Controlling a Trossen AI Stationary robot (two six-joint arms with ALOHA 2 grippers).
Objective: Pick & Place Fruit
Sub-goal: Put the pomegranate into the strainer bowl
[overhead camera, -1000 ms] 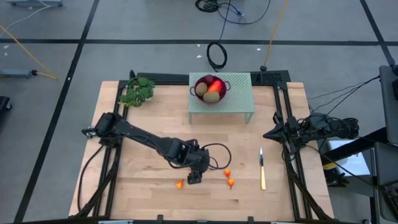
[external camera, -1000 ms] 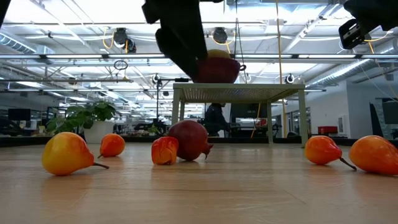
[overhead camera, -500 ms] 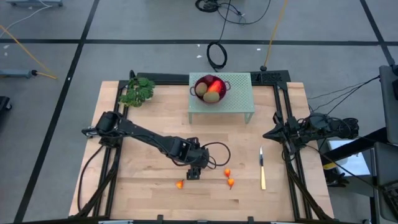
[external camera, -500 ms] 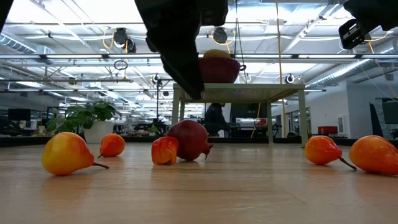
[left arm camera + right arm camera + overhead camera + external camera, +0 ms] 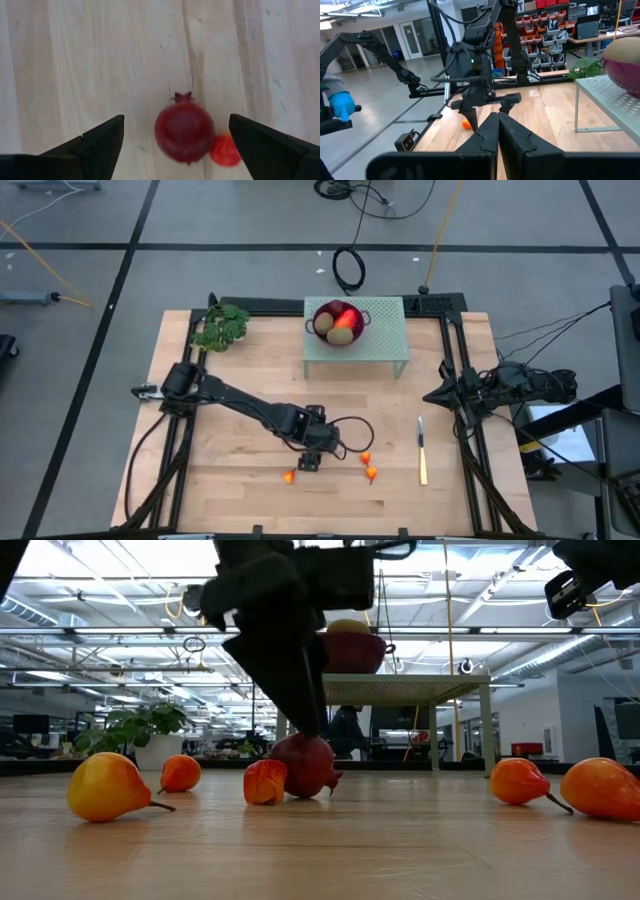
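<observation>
Pomegranate (image 5: 184,133) on the table, between wide-open, empty left gripper (image 5: 175,142) fingers.

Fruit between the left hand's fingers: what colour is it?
Dark red, a round fruit with a small crown; the left wrist view shows it best.

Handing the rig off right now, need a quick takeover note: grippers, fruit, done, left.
Left gripper: open, low over the dark red pomegranate at mid-table, fingers either side, not closed on it.
Right gripper: shut, empty, parked at the table's right edge.
Done: red bowl on the green stand holds two brownish-green ovals and an orange-red piece.
Left: the pomegranate, the small red-orange fruit beside it, and several small orange pears on the wood. Knife and leafy sprig stay put.
</observation>
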